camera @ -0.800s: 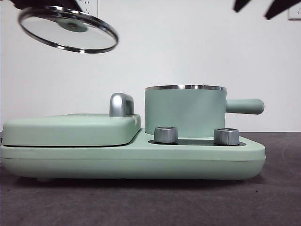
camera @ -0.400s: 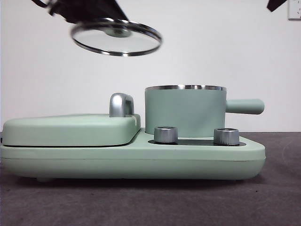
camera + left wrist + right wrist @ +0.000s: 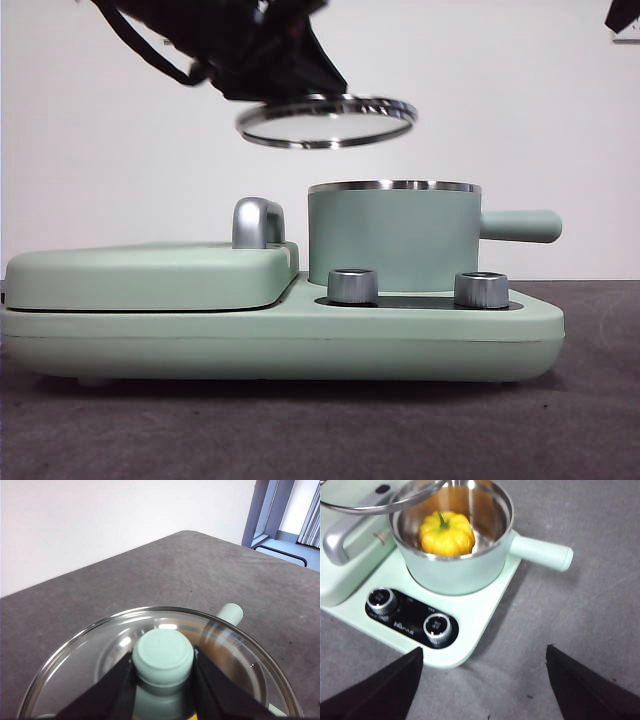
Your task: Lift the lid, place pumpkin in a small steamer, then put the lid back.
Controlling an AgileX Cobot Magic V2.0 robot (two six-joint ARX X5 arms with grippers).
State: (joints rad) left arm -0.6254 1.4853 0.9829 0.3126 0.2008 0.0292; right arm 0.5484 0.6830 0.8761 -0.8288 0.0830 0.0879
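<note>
The left gripper [image 3: 162, 680] reaches in from high on one side, its two black jaws clamped on the knob of the lid [image 3: 327, 121], which hangs level just beneath it. The right gripper [image 3: 482, 690] waits high up with jaws spread wide, holding nothing.

Lab: bare white wall [image 3: 520, 100], grey table [image 3: 580, 620].

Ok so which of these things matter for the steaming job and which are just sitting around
In the job:
- lid, held by the left pincer above the pot
- pumpkin, inside
- small steamer

Just there:
- griddle cover
- chrome handle
- two knobs
- right pincer, open, waiting
</note>
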